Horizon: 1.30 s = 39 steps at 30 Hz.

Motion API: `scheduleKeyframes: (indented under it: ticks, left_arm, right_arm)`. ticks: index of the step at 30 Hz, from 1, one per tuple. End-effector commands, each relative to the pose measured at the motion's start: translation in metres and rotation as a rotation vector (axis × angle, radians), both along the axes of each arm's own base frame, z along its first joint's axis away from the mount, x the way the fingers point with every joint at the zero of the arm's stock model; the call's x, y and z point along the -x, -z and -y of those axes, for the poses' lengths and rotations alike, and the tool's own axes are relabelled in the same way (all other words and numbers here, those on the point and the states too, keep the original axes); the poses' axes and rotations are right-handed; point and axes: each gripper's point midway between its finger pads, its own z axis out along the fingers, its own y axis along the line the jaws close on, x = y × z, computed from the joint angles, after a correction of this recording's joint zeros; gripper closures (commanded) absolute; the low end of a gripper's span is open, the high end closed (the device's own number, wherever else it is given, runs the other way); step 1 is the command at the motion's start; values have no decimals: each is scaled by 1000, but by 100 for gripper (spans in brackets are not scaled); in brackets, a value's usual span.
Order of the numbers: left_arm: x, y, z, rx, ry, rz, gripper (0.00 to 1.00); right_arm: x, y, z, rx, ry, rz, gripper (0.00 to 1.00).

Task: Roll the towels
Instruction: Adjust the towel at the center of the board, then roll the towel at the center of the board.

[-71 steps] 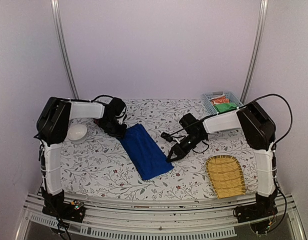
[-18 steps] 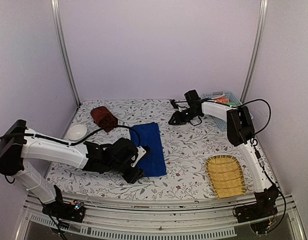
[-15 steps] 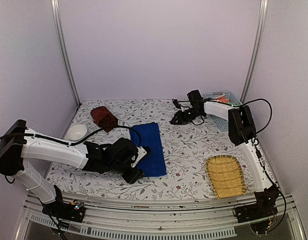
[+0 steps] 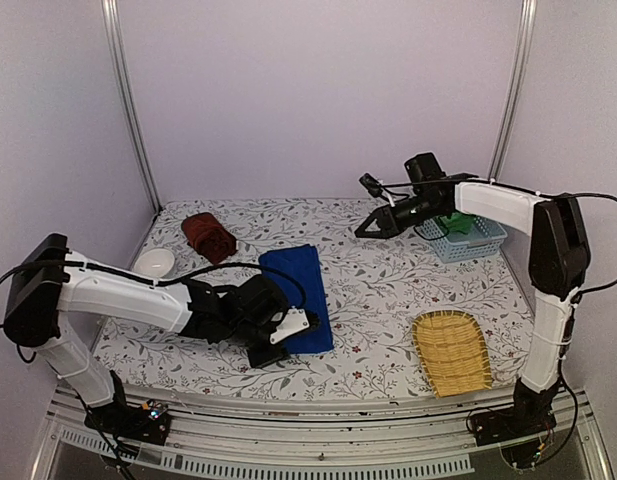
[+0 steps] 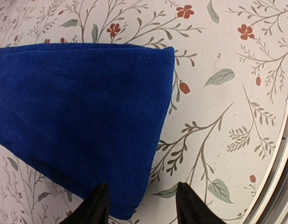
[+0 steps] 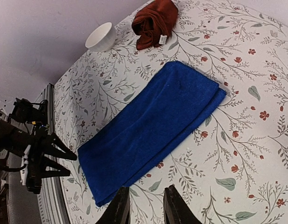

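The blue towel (image 4: 296, 292) is laid flat on the worktop (image 4: 388, 290) as a folded strip. Its long axis runs from the far side toward the near edge, at a slight slant. The reddish-brown towel (image 4: 208, 235) is seen bundled at the far left, near a white bowl (image 4: 153, 263), and is judged to be rolled already.

The left gripper (image 4: 285, 340) is set low at the strip's near short end. In the left wrist view its fingers (image 5: 99, 205) are held well apart with nothing clamped. The towel's near corner is seen just ahead of the gap, close to one finger. The rest of the cloth stretches away from the gripper along its length.

The right gripper (image 4: 368, 228) is raised over the far right of the worktop, beside a blue basket (image 4: 468, 240) and well apart from the strip. Its fingers (image 6: 119, 205) are only narrowly parted and nothing is held between them.

The left arm is clearly the nearer one. The rolling of the blue towel is judged not yet begun. A roll started from this near end would have to be carried along the long axis, away from the arm bases.
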Motion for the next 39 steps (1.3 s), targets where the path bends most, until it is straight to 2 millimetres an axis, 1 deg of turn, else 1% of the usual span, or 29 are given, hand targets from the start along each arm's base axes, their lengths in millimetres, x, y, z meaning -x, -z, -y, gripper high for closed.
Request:
scheduleKeyframes:
  ticks: [1,5,9,12,14,16,18,21,22,24,25,26,27,30,32,36,39]
  left_arm:
    - [-1,17,0,-81,96,-16,51]
    - [-7,28,1,-92,103,-26,54]
    - [-9,39,-2,-115,104,-36,57]
    - [-9,48,-6,-144,111,-38,61]
    - [-9,52,-9,-158,116,-39,68]
    - [-8,57,-11,-171,120,-40,79]
    - [-6,56,-9,-162,127,-49,88]
    - [-2,46,-2,-108,144,-81,97]
    - [1,43,1,-82,149,-108,99]
    - [7,36,6,-29,152,-181,100]
    - [10,33,9,-5,152,-219,100]
    - [13,31,12,15,150,-252,100]
    - [15,30,14,26,145,-279,100]
    - [20,28,19,65,108,-401,100]
    - [19,30,17,90,60,-485,100]
    - [22,35,16,152,-12,-651,100]
    - [22,35,16,191,-46,-736,100]
  right_arm:
    - [38,-8,8,-37,-86,28,72]
    - [56,-6,15,-34,-101,29,72]
    - [67,0,19,-38,-109,18,73]
    - [75,2,20,-52,-121,26,74]
    - [79,2,21,-57,-126,34,74]
    - [83,3,22,-54,-136,38,74]
    - [90,6,22,-41,-164,54,75]
    - [110,12,19,-8,-237,105,77]
    - [118,14,17,3,-262,128,77]
    - [137,27,15,44,-319,175,77]
    - [148,37,16,72,-354,209,77]
    - [153,40,13,93,-372,255,76]
    - [162,48,12,112,-397,285,76]
    - [186,61,4,157,-490,389,71]
    - [202,73,-6,193,-564,427,70]
    - [220,89,-31,252,-630,518,70]
    - [226,95,-48,282,-637,577,69]
